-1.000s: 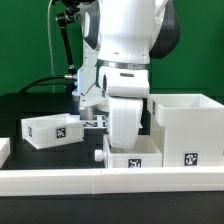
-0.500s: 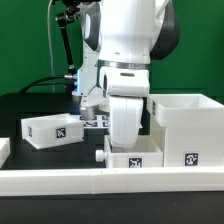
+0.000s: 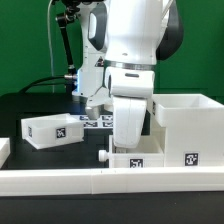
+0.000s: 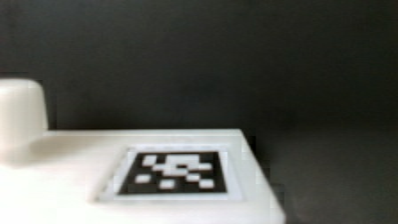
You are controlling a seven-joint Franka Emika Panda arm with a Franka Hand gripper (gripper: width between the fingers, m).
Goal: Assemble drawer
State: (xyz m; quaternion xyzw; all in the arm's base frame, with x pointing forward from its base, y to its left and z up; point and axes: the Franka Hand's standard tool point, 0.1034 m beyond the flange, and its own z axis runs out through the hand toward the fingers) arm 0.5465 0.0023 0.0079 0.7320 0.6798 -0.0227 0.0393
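The drawer's large hollow shell stands at the exterior view's right. One knobbed tray sits at the left. A second tray with its knob lies just behind the front rail, left of the shell. My gripper reaches down onto this tray from above. Its fingertips are hidden by the hand and the tray. The tray moves with it, so it appears shut on the tray wall. The wrist view shows the tray's tagged face and the knob close up, with no fingers in sight.
A long low white border rail runs along the front. The marker board lies behind the arm. A black stand with cables rises at the back left. Dark table shows between the left tray and the rail.
The arm and the near tray have shifted a little toward the exterior view's right, closer to the shell. The left tray and the shell have not moved.
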